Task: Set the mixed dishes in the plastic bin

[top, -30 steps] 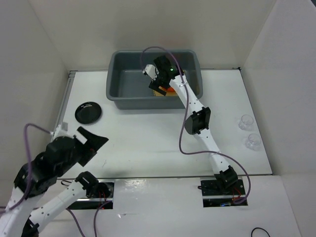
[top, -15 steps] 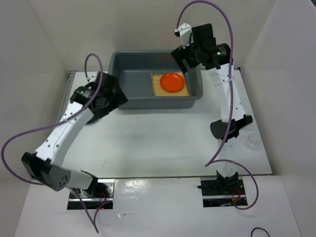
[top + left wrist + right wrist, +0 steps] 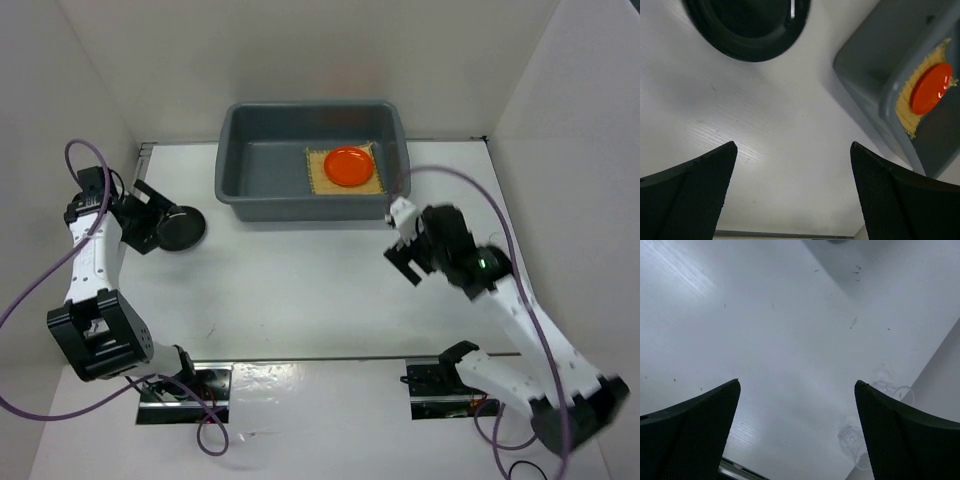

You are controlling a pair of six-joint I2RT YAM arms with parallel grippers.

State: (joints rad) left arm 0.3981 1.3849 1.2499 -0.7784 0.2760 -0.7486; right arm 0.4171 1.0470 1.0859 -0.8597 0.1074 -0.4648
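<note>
1. Top external view: one grey-blue plastic bin (image 3: 290, 207) is seen at the far side of the table (image 3: 300, 290).
   - Inside it, toward its right end, one square bamboo mat (image 3: 318, 180) is laid flat, and one orange plate (image 3: 349, 165) is set on the mat.
   - One black plate (image 3: 185, 228) is found on the table outside the bin, off its near left corner.
   - The left gripper (image 3: 150, 220) is held just beside that plate's left edge; whether contact is made cannot be told here.
   - The right gripper (image 3: 403, 265) is poised over bare table in front of the bin's right end.
   - No cup can be made out in this view, as the right arm is stretched across that side of the table.

2. Left wrist view: the fingers (image 3: 690, 195) are spread wide, with nothing held between them.
   - The black plate is shown flat on the table, ahead of the fingertips and somewhat to the left, apart from them.
   - The bin, with mat and orange plate inside, is seen off to the right.
   - The left arm is judged by far the nearer to this plate. A forward reach is called for before any closing.

3. Right wrist view: the fingers (image 3: 690, 430) are likewise parted wide and empty.
   - Two clear glass cups (image 3: 892, 390) are faintly seen at the right of the picture, beside the right-hand finger and near the side wall, close to each other.
   - They are judged to fall to the right arm.
   - Three dishes are thus reckoned not yet in the bin.
</note>
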